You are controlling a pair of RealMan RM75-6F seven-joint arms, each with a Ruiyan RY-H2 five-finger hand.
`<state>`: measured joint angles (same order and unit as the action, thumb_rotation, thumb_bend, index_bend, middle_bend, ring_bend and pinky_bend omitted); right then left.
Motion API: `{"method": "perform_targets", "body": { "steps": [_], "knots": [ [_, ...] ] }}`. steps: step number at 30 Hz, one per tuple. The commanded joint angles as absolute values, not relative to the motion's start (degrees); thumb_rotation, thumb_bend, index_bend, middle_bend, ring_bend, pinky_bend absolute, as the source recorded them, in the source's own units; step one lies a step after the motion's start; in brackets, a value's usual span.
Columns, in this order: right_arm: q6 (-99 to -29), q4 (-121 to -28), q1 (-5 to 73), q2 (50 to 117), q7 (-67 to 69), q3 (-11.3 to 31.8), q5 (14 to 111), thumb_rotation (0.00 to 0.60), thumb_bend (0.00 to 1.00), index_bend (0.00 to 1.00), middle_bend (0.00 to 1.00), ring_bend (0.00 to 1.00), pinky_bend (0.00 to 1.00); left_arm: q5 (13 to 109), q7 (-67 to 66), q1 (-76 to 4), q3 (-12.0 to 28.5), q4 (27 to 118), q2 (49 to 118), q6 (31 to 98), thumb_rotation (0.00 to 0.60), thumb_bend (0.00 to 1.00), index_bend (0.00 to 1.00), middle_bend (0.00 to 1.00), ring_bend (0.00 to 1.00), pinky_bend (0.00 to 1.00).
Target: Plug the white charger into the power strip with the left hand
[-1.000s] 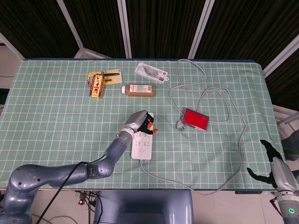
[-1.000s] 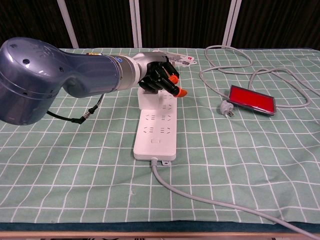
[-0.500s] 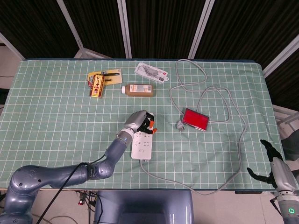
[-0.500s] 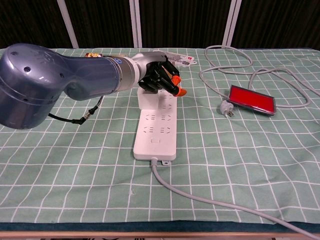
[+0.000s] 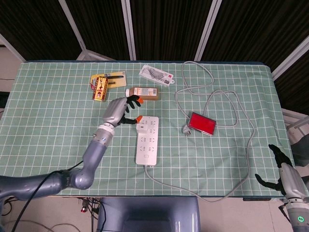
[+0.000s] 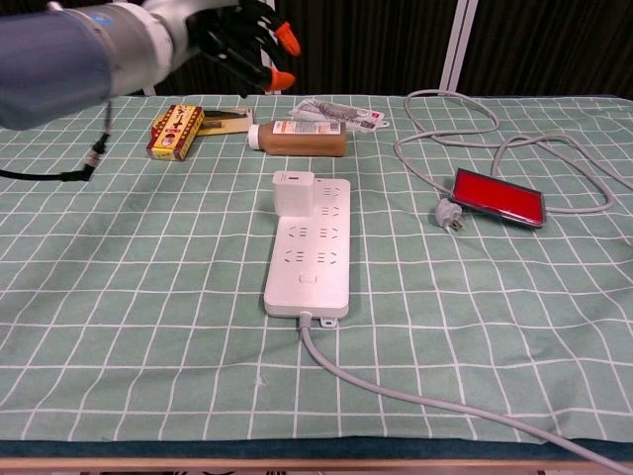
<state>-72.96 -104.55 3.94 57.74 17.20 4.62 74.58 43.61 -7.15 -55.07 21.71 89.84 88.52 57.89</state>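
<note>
The white power strip [image 5: 147, 142] [image 6: 309, 262] lies lengthwise in the middle of the green checked cloth. The white charger [image 6: 295, 192] [image 5: 142, 127] sits on the strip's far end, standing alone with nothing touching it. My left hand [image 5: 119, 110] [image 6: 237, 35] is raised above the table, left of and beyond the strip. Its fingers are spread and hold nothing. My right hand [image 5: 279, 166] hangs off the table's near right corner, fingers apart and empty; the chest view does not show it.
A brown bottle [image 5: 142, 93] [image 6: 302, 138] lies just beyond the strip. A yellow box [image 5: 100, 87] and a white packet [image 5: 156, 74] lie further back. A red device [image 5: 202, 123] with the strip's loose plug [image 5: 185, 129] and looping grey cable lies to the right.
My left hand let go of the charger on the strip's far end and rose up and to the left. The charger stays seated on the strip.
</note>
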Motion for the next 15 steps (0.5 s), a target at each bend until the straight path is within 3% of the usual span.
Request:
{"method": "perform_targets", "body": {
  "steps": [1,9,15],
  "knots": [
    [-73.3,-104.2,3.9,58.0,16.6,4.4,75.2,0.600,0.34,0.00,0.00,0.00,0.00,51.2,-9.2,-46.4,15.1,99.8,79.0,65.2,0.600,0.18,0.17,0.16,0.16,0.28],
    [-75.1,-103.3,3.6,58.8,14.2,3.9,77.3,0.600,0.34,0.00,0.00,0.00,0.00,65.1,-12.4,-31.3,1.5,107.2,67.5,80.5,0.600,0.08,0.05,0.00,0.00,0.05],
    [-76.5,-102.6,3.3,59.5,13.0,3.7,78.5,0.600,0.34,0.00,0.00,0.00,0.00,75.2,-16.9,-20.8,-7.7,102.9,64.5,91.1,0.600,0.04,0.00,0.00,0.00,0.03]
  ]
}}
